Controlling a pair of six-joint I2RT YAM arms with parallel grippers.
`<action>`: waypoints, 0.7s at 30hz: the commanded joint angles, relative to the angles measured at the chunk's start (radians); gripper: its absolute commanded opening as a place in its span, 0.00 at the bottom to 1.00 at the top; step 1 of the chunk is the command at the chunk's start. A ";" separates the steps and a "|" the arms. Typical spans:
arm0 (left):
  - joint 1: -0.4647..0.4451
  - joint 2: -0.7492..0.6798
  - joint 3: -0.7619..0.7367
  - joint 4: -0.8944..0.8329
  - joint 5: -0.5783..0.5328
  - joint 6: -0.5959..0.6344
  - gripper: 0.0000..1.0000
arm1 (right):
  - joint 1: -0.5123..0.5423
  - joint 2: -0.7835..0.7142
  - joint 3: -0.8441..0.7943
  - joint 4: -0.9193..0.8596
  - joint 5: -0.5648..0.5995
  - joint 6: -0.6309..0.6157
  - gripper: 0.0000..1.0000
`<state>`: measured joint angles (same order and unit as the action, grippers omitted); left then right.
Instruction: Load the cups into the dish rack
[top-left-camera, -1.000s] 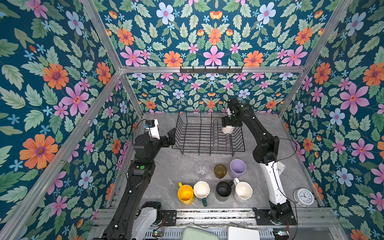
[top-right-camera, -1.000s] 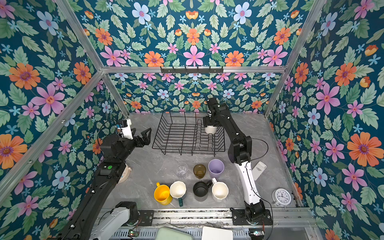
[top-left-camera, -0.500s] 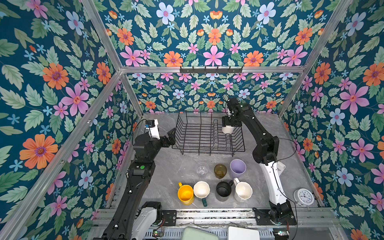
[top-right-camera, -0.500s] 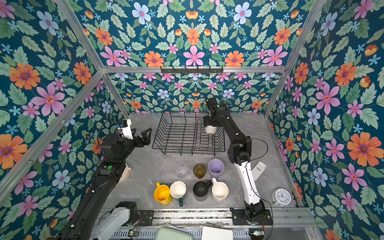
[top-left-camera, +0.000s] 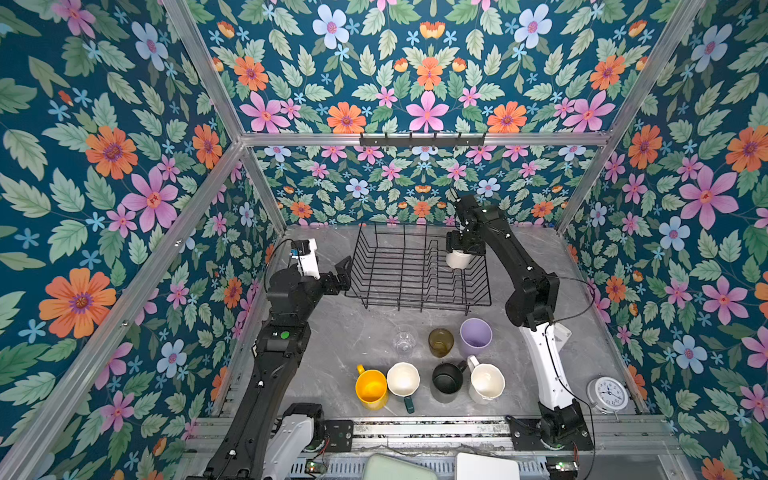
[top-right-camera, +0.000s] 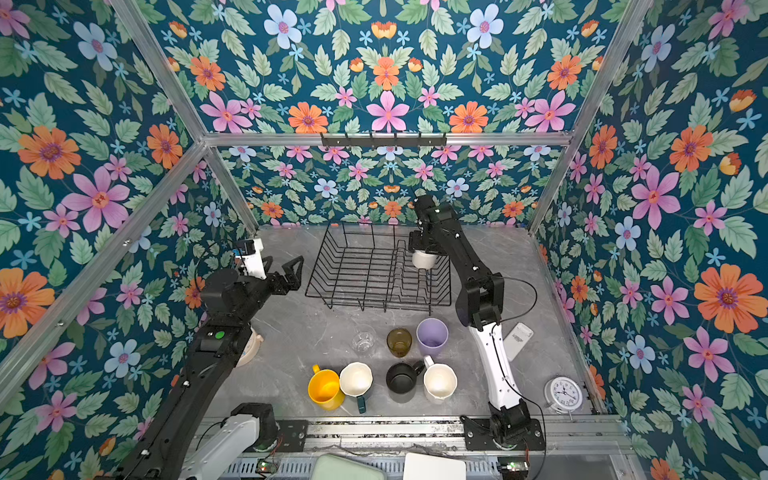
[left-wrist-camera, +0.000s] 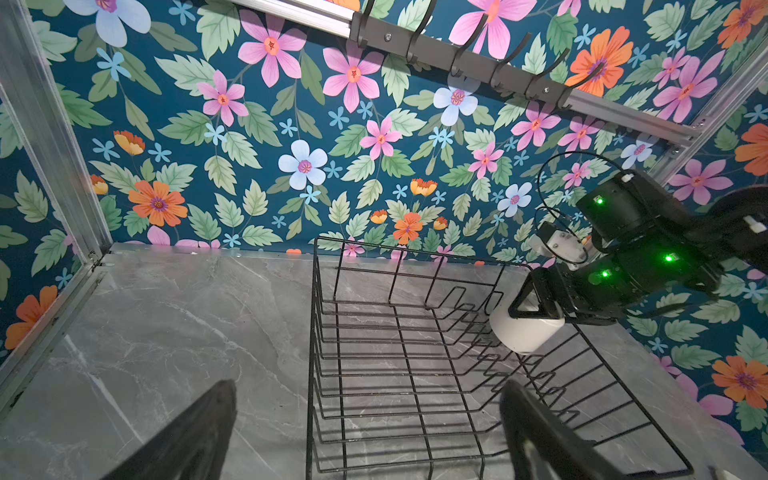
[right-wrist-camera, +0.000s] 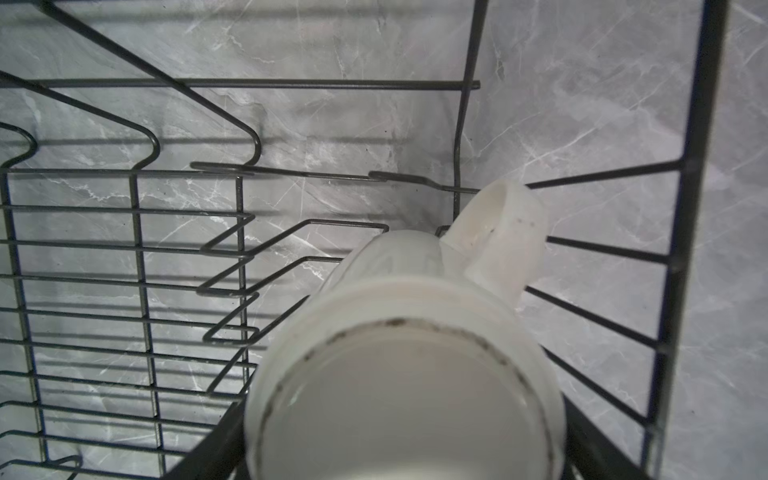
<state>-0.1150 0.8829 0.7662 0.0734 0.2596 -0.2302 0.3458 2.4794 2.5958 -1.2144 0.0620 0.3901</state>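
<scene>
The black wire dish rack (top-left-camera: 399, 270) (top-right-camera: 361, 270) (left-wrist-camera: 399, 374) stands at the back of the table. My right gripper (top-left-camera: 462, 248) (top-right-camera: 424, 248) (left-wrist-camera: 540, 303) is shut on a white mug (top-left-camera: 458, 259) (top-right-camera: 424, 259) (left-wrist-camera: 525, 332) (right-wrist-camera: 399, 374), held upside down and tilted over the prongs in the rack's far right corner. My left gripper (top-left-camera: 332, 270) (top-right-camera: 282, 266) (left-wrist-camera: 365, 428) hangs open and empty by the rack's left side. Nearer the front stand a clear glass (top-left-camera: 405, 340), amber glass (top-left-camera: 440, 342), lilac tumbler (top-left-camera: 476, 337), yellow mug (top-left-camera: 371, 389), green-handled mug (top-left-camera: 403, 380), black mug (top-left-camera: 448, 380) and white mug (top-left-camera: 486, 383).
A round white alarm clock (top-left-camera: 608, 392) sits at the front right corner. A white flat device (top-right-camera: 517, 338) lies beside the right arm. A black hook rail (top-left-camera: 422, 140) is fixed to the back wall. Floral walls close in three sides.
</scene>
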 joint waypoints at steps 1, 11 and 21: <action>0.002 -0.006 -0.001 0.019 0.000 -0.001 1.00 | -0.001 0.014 -0.016 -0.010 0.025 0.030 0.45; 0.002 -0.004 0.000 0.019 0.000 0.001 1.00 | 0.003 -0.001 -0.032 0.018 0.015 -0.010 0.78; 0.002 0.000 0.001 0.019 0.001 0.000 1.00 | 0.009 -0.030 -0.019 0.007 0.030 -0.139 0.96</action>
<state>-0.1135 0.8814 0.7654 0.0734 0.2596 -0.2302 0.3515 2.4596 2.5717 -1.1912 0.0811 0.3019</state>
